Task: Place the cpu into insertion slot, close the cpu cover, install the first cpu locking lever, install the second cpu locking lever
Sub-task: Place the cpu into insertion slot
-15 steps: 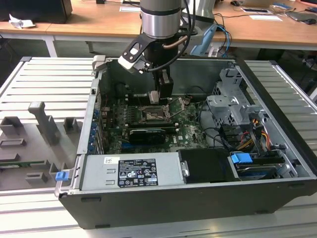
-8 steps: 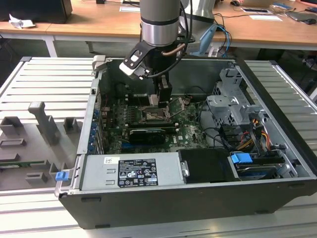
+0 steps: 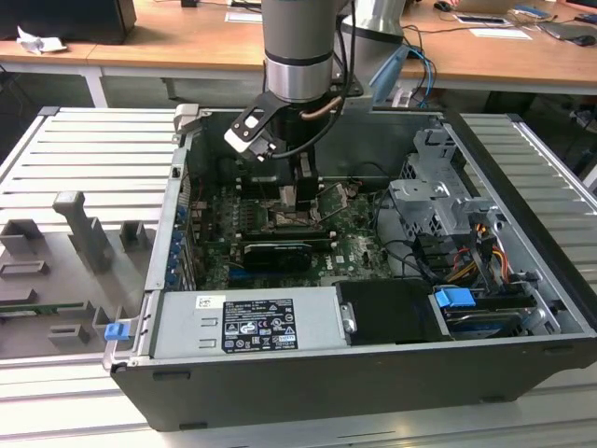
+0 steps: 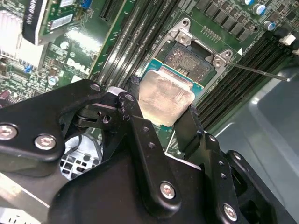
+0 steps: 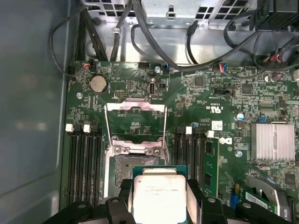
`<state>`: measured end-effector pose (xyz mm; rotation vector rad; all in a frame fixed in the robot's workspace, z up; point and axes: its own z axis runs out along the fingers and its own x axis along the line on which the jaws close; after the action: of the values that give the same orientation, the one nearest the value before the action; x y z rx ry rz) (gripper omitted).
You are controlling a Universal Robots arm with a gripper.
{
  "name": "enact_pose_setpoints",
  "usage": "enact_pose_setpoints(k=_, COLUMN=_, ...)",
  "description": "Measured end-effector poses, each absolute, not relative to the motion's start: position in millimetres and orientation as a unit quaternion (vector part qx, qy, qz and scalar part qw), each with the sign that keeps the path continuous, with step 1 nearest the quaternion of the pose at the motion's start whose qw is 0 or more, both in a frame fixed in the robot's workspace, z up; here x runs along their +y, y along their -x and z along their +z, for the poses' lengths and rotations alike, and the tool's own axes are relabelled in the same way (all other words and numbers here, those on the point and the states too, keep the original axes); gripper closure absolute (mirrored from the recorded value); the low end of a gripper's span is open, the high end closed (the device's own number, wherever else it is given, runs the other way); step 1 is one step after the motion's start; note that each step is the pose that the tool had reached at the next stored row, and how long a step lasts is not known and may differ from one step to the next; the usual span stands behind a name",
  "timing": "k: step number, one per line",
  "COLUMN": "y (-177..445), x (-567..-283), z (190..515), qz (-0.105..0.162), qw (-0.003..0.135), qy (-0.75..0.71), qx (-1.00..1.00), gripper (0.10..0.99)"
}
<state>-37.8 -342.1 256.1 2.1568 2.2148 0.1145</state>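
The cpu (image 5: 159,195) is a small square chip with a pale metal face on a green edge, and my gripper (image 5: 159,205) is shut on it by two opposite sides. It hangs just above the motherboard, beside and partly over the insertion slot (image 5: 125,173), a dark square recess with a metal rim. In the second wrist view the cpu (image 4: 166,95) sits between the black fingers (image 4: 130,106), with the insertion slot (image 4: 189,59) just beyond it. The cpu cover (image 5: 135,106) lies swung open, away from the slot. In the exterior view my gripper (image 3: 297,191) is down inside the computer case.
Long black memory slots (image 5: 84,163) flank the socket on both sides. A thin lever rod (image 4: 261,72) sticks out beside the socket. A silver heatsink (image 5: 272,141), black cables (image 5: 154,42), a long black card (image 3: 277,252), the power supply (image 3: 247,322) and a drive cage (image 3: 438,201) crowd the case.
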Motion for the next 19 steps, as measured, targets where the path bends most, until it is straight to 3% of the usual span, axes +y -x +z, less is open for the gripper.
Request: enact_pose_setpoints(k=19, y=38.8, x=-330.8, z=230.5, qz=0.039, qw=0.022, qy=-0.697, qx=0.716, gripper=0.545)
